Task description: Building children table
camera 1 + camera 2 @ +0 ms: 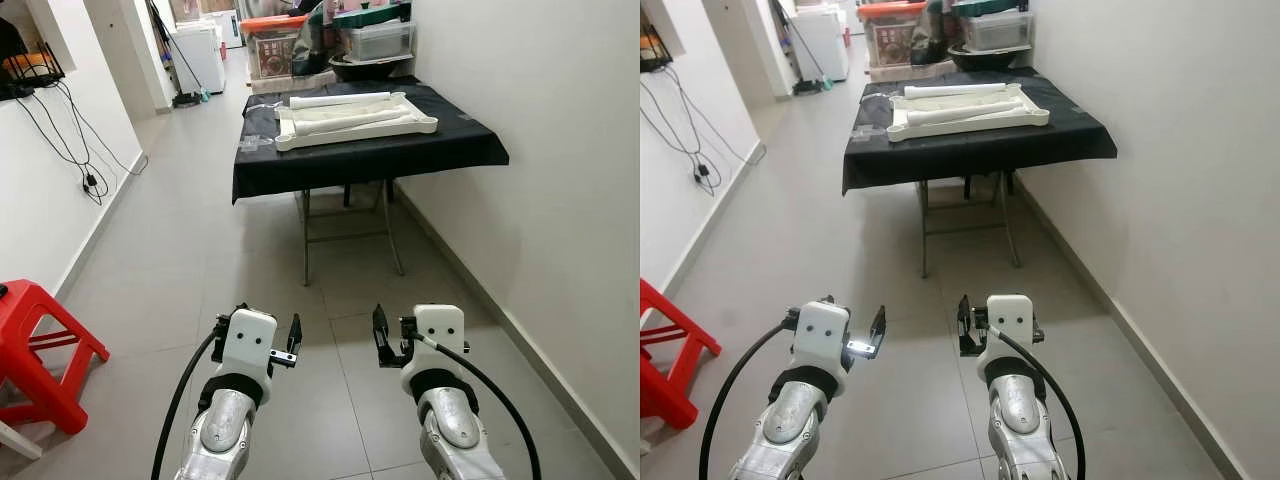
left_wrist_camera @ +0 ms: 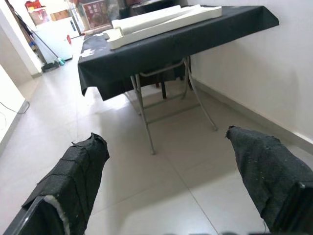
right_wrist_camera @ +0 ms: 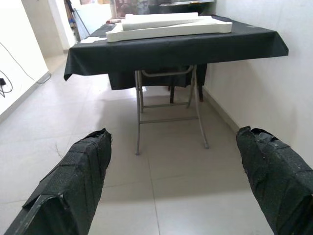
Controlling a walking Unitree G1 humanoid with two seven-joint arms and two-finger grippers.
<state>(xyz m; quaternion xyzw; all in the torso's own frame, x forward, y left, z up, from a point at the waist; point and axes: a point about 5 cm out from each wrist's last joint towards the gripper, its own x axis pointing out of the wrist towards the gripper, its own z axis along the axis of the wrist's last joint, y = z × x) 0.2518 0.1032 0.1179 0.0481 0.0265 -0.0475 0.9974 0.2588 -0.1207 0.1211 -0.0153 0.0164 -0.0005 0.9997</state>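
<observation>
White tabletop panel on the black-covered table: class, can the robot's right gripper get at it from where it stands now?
Probably not yet. The right gripper hangs open over bare floor, well short of the white tabletop panel; nothing blocks the way.

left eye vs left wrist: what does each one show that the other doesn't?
Left eye: the red stool by the left wall, cables hanging down that wall, storage boxes behind the table, and both arms, with left gripper and right gripper held over the floor.

Left wrist: a close look at the left gripper's padded fingers, spread apart.

Both: the table with the black cloth against the right wall, the white tabletop piece lying on it, and the folding legs.
</observation>
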